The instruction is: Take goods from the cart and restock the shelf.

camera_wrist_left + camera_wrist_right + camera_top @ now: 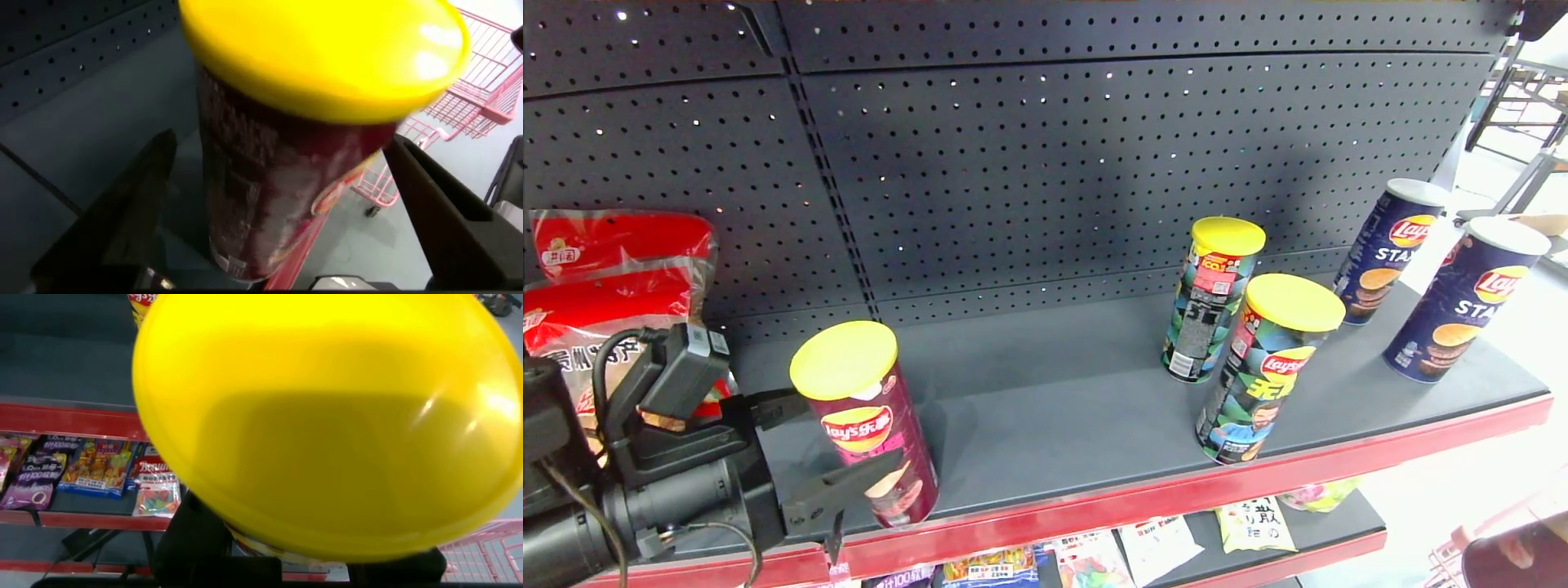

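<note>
One maroon chip can [874, 408] stands upright on the shelf [1054, 408] between the left gripper's [849, 430] released jaws (gaps either side). Likely light, stiff, slick-walled: grip mid-body gently, below the lid.

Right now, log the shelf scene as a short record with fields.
left gripper: open, fingers either side of the maroon can, gaps visible in the left wrist view
maroon can: standing, yellow-lidded, near the shelf front edge, left side
patterned cans: two, yellow-lidded, standing centre-right
blue cans: two, white-lidded, right end
red bags: left rear
right wrist view: close-up yellow lid; grip hidden
</note>
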Motion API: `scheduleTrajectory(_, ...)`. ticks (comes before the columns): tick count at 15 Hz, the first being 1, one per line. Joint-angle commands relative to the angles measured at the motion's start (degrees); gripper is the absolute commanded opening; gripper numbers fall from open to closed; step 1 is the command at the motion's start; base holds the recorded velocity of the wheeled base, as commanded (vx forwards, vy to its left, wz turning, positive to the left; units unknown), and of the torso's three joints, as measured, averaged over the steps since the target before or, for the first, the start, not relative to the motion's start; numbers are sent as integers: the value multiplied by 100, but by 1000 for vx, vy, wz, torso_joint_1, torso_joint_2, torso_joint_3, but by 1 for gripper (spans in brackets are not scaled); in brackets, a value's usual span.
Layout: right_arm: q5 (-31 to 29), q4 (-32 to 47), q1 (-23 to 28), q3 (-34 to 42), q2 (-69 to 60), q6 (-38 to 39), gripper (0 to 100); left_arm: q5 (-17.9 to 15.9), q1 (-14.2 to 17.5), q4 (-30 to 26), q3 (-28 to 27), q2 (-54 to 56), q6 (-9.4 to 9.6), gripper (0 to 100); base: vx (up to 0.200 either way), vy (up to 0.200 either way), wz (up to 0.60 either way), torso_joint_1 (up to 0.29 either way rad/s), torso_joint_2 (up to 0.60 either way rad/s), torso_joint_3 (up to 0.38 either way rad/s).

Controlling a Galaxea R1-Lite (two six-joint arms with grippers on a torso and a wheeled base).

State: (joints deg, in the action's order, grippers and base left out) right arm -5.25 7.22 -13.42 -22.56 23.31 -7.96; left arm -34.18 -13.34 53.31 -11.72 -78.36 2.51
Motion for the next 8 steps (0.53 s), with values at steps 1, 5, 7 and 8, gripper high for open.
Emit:
scheduleTrajectory(1, 7, 8, -3, 15, -2, -4, 0, 34, 77, -14, 275, 524, -111, 100, 0, 0, 0, 0, 0, 0)
scheduleTrajectory(5, 42, 25, -20, 50, 16, -4, 0, 298, 156, -49, 732, 1297, -488, 100, 0, 0, 0, 0, 0, 0)
scheduleTrajectory(7, -11, 52, -11, 121, 60, -13, 0, 1652, 226, -462, 794, 1895, -497, 100, 0, 0, 0, 0, 0, 0)
scheduleTrajectory(8, -90, 61, 24, 94, 130, -48, 0, 2390, 235, -734, 679, 2027, -462, 100, 0, 0, 0, 0, 0, 0)
